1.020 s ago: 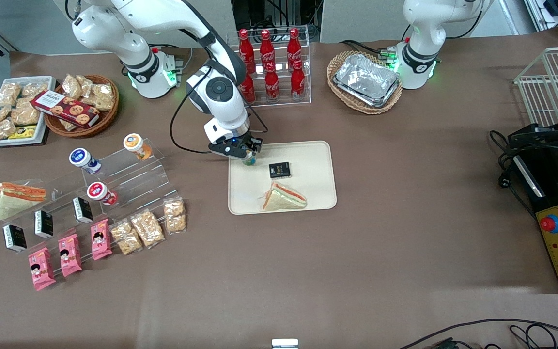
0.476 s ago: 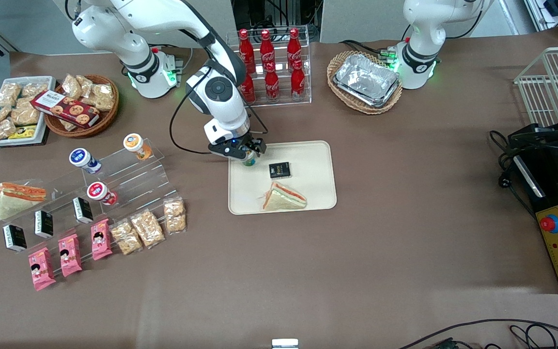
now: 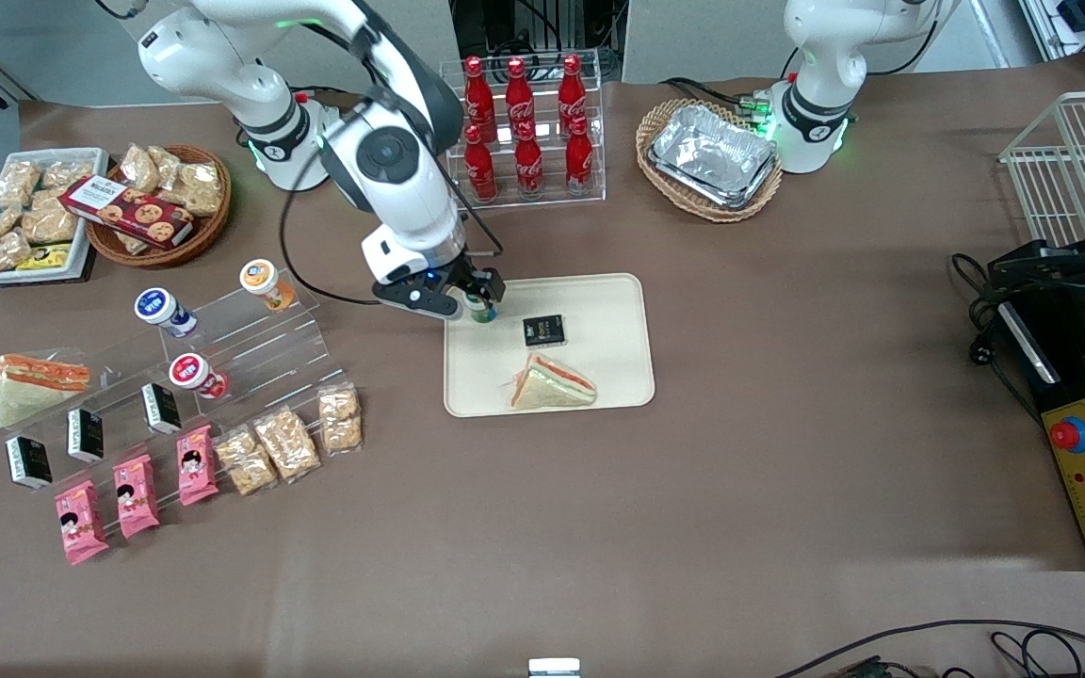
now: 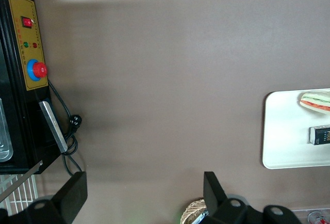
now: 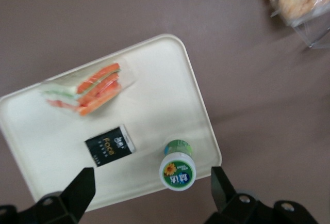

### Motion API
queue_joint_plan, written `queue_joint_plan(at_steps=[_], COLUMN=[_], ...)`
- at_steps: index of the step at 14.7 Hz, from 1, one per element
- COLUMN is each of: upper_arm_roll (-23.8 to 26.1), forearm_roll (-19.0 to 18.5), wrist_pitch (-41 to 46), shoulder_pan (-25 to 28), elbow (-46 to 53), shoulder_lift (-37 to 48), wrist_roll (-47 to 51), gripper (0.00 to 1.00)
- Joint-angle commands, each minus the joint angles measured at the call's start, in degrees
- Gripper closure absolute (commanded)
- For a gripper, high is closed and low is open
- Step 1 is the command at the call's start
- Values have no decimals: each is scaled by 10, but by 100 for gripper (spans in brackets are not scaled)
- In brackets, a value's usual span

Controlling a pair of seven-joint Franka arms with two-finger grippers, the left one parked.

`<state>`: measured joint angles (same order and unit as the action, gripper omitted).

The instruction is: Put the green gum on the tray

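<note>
Toward working arm's end of table: clear stepped rack point(image 3: 251, 325) with orange-lidded canister point(image 3: 261, 281), blue-lidded canister point(image 3: 160, 310), red-lidded canister point(image 3: 192, 373); not the task's items, untouched. Next along: gripper point(image 3: 473, 294) raised above the tray corner that lies farthest from the front camera at the working arm's end, fingers point(image 5: 77, 190) spread wide apart, gripping nothing. Green gum point(image 3: 480, 308) standing upright on tray point(image 3: 618, 311), directly beneath gripper, close to that corner's rim but inside it. Wrist view confirms: green gum point(image 5: 178, 168) lid-up, clear air on both sides between canister and either finger, no contact. Tray point(image 5: 154, 69) flat on brown table point(image 3: 787, 424). Further along on tray: black packet point(image 3: 543, 330) just beside gum, apart from it; wrapped sandwich point(image 3: 552, 384) nearer front camera than packet. Farther from front camera: rack of red bottles point(image 3: 524, 122); then wicker basket of foil trays point(image 3: 712, 155). Judgement on progress: placement looks done, with canister at rest on tray and released. Remaining, as far as visible: backing arm off. Risk noted: gum sits close to rim, a nudge on withdrawal could tip it off tray.
</note>
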<state>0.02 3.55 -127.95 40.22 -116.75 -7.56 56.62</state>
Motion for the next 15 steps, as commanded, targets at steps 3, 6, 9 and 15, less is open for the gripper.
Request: queue_joint_plan(at_steps=[3,6,9,15], upper_arm_roll=[-2,-2,-4,-12], forearm_roll=[-1,-10,-28,-30], wrist_pitch=[222,287,313,326], shoulder_pan=[-61,-121,-180,-315], elbow=[206,270,285,285], shoulder_lift=[-2,-2,2,16], wrist_roll=[-115,-212,-314,-454], gripper=[0,0,0,0])
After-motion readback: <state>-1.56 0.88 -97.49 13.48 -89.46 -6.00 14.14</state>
